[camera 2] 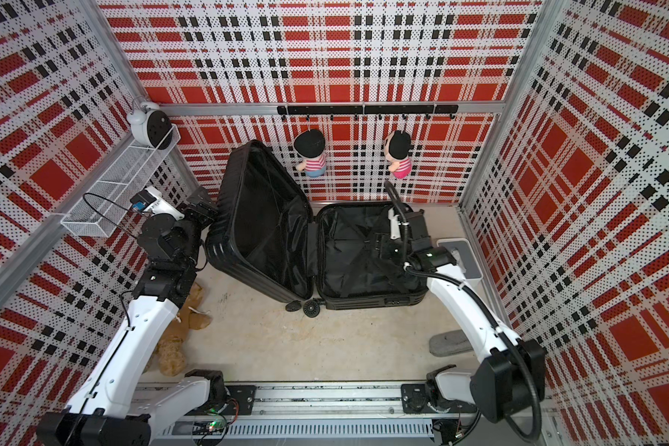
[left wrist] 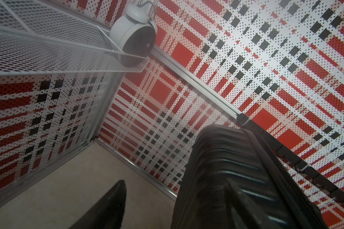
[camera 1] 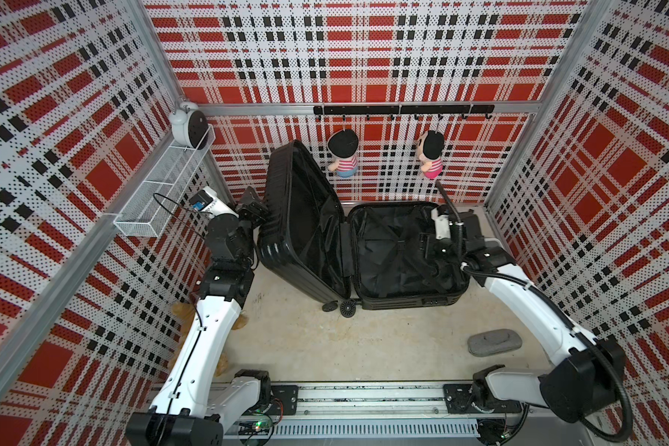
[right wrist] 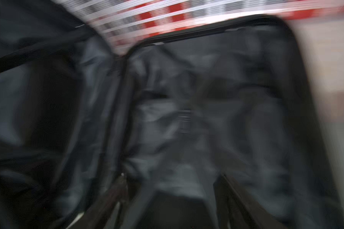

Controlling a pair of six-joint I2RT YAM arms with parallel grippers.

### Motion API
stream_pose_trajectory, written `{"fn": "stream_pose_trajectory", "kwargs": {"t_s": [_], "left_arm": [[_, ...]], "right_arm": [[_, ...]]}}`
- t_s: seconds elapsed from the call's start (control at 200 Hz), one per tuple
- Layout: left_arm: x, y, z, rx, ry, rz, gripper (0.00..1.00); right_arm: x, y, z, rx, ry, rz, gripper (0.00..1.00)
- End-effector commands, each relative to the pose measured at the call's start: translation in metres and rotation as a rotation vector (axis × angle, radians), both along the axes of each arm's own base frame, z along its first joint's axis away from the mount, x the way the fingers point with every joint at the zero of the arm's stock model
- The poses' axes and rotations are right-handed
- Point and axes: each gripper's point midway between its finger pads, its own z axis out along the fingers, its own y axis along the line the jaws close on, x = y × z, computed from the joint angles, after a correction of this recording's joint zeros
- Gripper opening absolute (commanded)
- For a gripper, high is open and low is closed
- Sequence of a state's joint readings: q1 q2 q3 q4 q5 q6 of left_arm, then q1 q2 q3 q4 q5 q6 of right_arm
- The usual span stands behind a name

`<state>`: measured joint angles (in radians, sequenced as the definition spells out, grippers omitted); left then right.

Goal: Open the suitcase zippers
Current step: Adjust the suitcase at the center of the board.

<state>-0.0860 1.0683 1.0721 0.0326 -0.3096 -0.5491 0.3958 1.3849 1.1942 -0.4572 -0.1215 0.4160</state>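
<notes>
- While the suitcase (camera 1: 306, 216) lies splayed mid-frame, one half flat on the floor right of centre, its other half rears up left of centre and seems to lean on the left gripper (camera 1: 253, 210).
- That gripper's fingers stand apart, clamped on nothing; the ribbed outer shell looks to rest against it.
- Over the flat half's lining hangs the right gripper (camera 1: 425, 245), fingers (right wrist: 232, 194) spread and empty, its wrist view smeared with motion.
- Danger one: should the left arm pull away, the raised half likely flops toward frame left onto that arm, jolting the whole case.
- Danger two: a fast right arm could snag the lining.
- Long axis runs from the wheels (camera 1: 346, 309) at lower frame up toward the back wall; the hinge follows it, with the flat half open upward and the raised half facing frame right.
- Rimming both halves, the zippers (camera 1: 326, 178) are evidently undone; their pulls are too small to find.
</notes>
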Motion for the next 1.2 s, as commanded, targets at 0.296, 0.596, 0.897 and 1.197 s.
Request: {"fn": "stream_pose_trajectory", "kwargs": {"t_s": [0.296,0.596,0.897,1.197], "left_arm": [[0.005,0.003,-0.092,0.106,0.331,0.025,0.78],[0.003,0.021,-0.109,0.098,0.369,0.052,0.78],[0.012,0.018,-0.129,0.093,0.415,0.025,0.78],[0.015,0.027,-0.128,0.098,0.441,0.055,0.77]], "right_arm": [[0.031,0.155,-0.072,0.131,0.167,0.177,0.84],[0.031,0.199,-0.143,0.056,0.286,0.163,0.91],[0.013,0.146,-0.185,-0.057,0.368,-0.053,0.21],[0.004,0.121,-0.186,-0.055,0.388,-0.132,0.19]]}}
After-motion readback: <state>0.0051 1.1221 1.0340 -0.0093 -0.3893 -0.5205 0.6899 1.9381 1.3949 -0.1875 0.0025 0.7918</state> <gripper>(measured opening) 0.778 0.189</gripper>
